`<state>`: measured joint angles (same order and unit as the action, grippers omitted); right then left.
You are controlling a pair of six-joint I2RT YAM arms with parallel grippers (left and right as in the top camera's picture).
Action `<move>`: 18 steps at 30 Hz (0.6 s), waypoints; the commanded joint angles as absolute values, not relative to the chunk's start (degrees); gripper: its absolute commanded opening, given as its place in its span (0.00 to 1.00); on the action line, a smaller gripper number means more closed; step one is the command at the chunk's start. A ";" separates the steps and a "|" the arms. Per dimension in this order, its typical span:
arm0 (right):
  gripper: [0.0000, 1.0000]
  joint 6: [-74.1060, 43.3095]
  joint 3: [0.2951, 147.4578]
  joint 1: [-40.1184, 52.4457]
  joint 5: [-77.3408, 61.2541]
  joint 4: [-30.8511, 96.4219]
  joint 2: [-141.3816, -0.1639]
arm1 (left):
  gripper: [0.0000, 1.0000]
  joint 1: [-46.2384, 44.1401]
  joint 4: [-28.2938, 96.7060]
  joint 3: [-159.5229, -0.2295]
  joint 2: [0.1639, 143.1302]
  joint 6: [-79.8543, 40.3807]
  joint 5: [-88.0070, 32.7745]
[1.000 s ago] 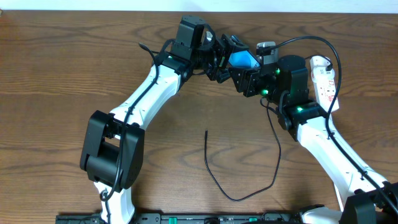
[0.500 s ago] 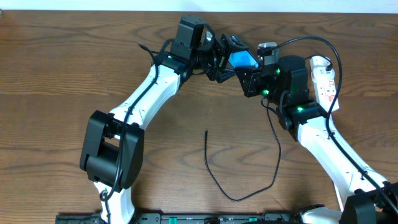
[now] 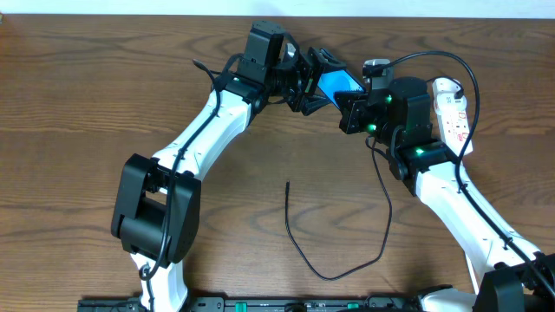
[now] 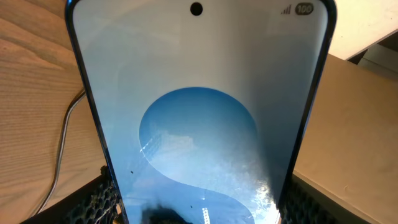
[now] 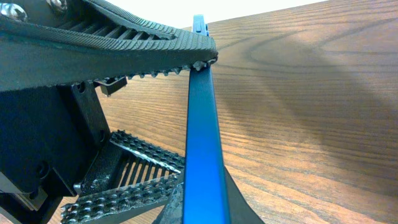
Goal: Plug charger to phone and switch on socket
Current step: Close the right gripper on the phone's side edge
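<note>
The phone (image 3: 339,81) is held up over the surface (image 3: 78,95) at the far middle, between both arms, its screen lit blue. The left gripper (image 3: 312,82) clamps it across its width, a pad on each long edge, and the right gripper (image 3: 354,107) is closed on its thin end. The charger (image 3: 289,212) lies loose on the wood, well apart from the phone, and the socket (image 3: 454,108) sits at the far right
</note>
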<state>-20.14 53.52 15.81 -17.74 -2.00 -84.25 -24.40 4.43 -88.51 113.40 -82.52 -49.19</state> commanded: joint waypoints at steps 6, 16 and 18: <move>0.01 -19.25 54.61 16.60 -20.93 -2.39 -84.29 | 0.66 -24.40 3.77 -88.79 111.53 -81.93 -49.95; 0.01 -19.51 54.61 14.92 -17.10 -2.42 -84.29 | 0.89 -21.78 3.73 -88.79 111.53 -81.41 -56.62; 0.01 -19.73 54.61 14.63 -16.38 -2.42 -84.29 | 0.90 -21.12 3.73 -88.79 111.53 -80.82 -58.65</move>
<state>-19.97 53.52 15.64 -18.41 -2.11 -84.31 -22.79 4.10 -88.51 113.40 -82.41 -53.17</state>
